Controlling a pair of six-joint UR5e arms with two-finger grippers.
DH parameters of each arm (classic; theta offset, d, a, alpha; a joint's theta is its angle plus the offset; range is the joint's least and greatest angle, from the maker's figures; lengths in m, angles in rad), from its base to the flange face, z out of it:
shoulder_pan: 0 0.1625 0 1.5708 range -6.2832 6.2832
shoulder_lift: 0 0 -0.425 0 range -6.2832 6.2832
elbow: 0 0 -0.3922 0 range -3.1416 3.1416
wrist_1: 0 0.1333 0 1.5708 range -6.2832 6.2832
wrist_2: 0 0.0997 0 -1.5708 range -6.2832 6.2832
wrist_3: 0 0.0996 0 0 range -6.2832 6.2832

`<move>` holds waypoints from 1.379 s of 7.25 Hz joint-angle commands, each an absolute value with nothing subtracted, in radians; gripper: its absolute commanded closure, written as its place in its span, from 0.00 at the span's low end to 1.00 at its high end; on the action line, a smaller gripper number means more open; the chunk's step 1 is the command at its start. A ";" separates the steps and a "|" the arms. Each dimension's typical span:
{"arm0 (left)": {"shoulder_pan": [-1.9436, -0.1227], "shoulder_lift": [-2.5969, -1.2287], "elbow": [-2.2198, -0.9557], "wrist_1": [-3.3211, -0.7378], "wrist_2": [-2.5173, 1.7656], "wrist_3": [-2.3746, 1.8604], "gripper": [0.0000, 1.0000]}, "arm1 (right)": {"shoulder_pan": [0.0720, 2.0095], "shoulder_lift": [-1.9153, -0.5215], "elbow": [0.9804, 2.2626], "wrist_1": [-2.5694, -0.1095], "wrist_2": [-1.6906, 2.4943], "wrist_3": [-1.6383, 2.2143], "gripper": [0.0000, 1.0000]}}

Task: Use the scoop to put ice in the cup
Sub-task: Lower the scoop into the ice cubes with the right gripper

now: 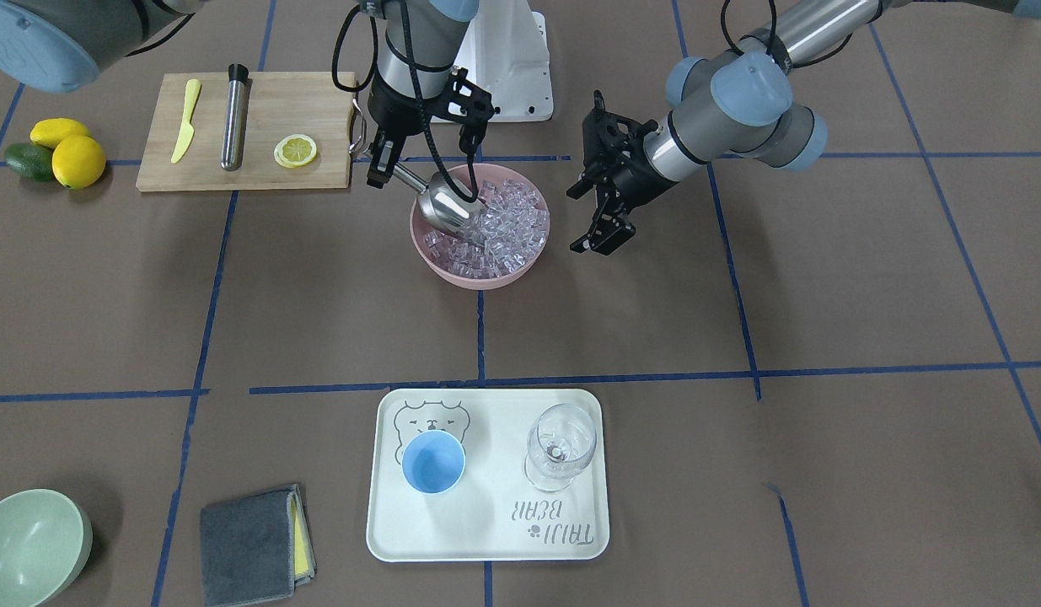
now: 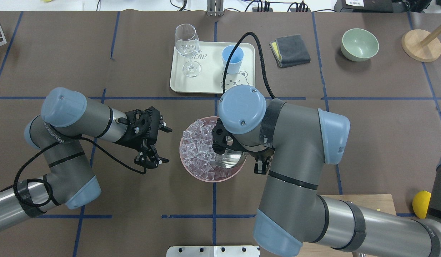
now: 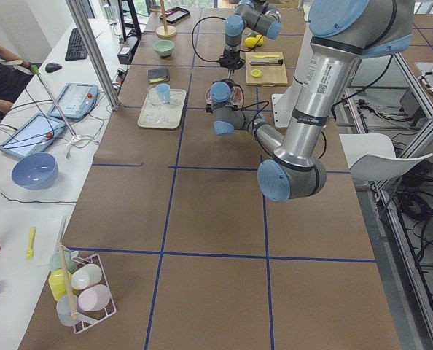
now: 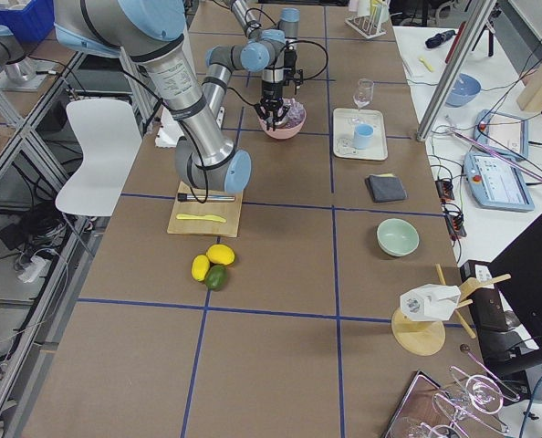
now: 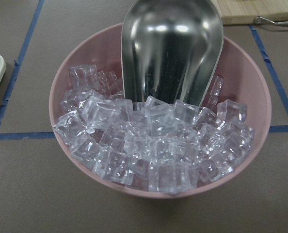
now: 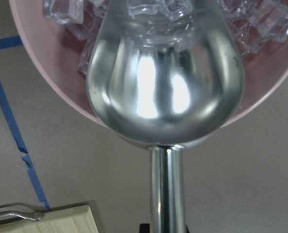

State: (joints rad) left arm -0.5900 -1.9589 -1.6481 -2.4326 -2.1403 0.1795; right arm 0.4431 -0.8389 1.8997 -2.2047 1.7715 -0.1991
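The steel scoop (image 1: 448, 206) lies tilted in a pink bowl (image 1: 478, 278), its front lip pushed into the heap of clear ice (image 1: 512, 223). In the left wrist view the scoop's trough (image 5: 170, 53) looks empty above the ice (image 5: 153, 145). My right gripper (image 1: 387, 166) is shut on the scoop's handle (image 6: 166, 194). My left gripper (image 1: 581, 221) is open and empty beside the bowl, apart from it; it also shows in the overhead view (image 2: 165, 144). The light-blue cup (image 1: 433, 462) stands empty on a white tray (image 1: 486, 531).
A clear wine glass (image 1: 560, 443) stands on the tray beside the cup. A wooden cutting board (image 1: 318, 101) carries a yellow knife (image 1: 185, 118), a steel rod (image 1: 233, 118) and a lemon slice (image 1: 295, 151). Lemons (image 1: 77, 160), a green bowl (image 1: 27, 544) and a grey cloth (image 1: 250, 544) lie apart.
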 commanded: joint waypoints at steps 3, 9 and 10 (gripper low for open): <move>-0.588 -1.959 -1.641 -2.421 -2.140 0.179 0.00 | 0.465 -0.911 1.893 -2.066 1.864 -0.181 1.00; -0.583 -1.983 -1.606 -2.419 -2.138 0.178 0.00 | 0.483 -0.972 1.893 -1.963 1.939 -0.186 1.00; -0.581 -1.988 -1.606 -2.419 -2.138 0.178 0.00 | 0.483 -0.977 1.891 -1.962 1.940 -0.187 1.00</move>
